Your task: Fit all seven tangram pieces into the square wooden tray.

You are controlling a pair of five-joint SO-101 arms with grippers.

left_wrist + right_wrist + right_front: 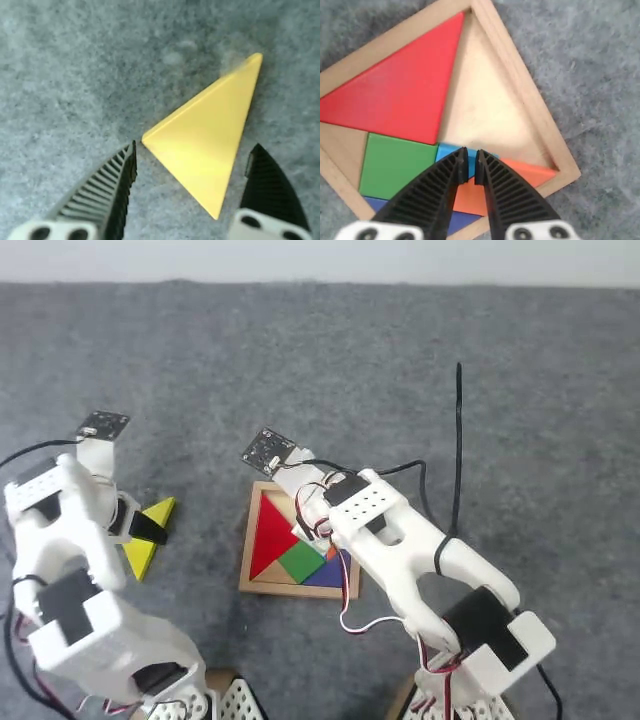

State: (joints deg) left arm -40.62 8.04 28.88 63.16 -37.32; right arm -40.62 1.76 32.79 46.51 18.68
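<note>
The left gripper (195, 146) is straddling the triangle (207, 135), jaws wide; the tray (248, 540) is lying at its 3 o'clock, where the right gripper (470, 156) is hovering, nearly closed and empty.

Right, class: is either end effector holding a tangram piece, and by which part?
Nothing is held. The left end effector is open around the yellow triangle without gripping it; the right end effector, closed, is over the wooden tray.
</note>
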